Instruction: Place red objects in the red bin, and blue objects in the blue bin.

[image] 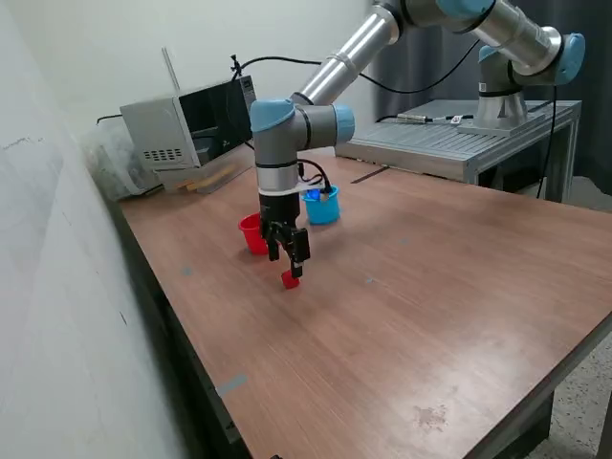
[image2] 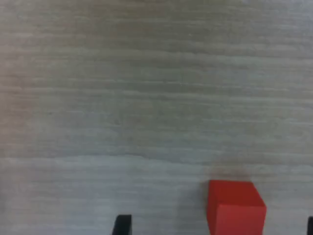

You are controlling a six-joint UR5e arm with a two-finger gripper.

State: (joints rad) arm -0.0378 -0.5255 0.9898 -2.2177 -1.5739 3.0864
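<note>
A small red cube (image: 290, 278) (image2: 234, 208) lies on the wooden table. My gripper (image: 287, 258) (image2: 216, 226) hangs just above it, open, its dark fingertips (image2: 121, 225) spread wide to either side of the cube without touching it. The red bin (image: 253, 234), a small red cup, stands just behind the gripper toward the exterior view's left. The blue bin (image: 323, 207), a light-blue cup, stands behind the arm toward the exterior view's right. Blue objects are out of view; I cannot tell what the bins hold.
A grey box-shaped device (image: 186, 124) and some boards sit at the table's back corner. A metal bench (image: 449, 143) carrying the arm's base adjoins the far edge. A white wall (image: 57, 287) runs along the exterior view's left.
</note>
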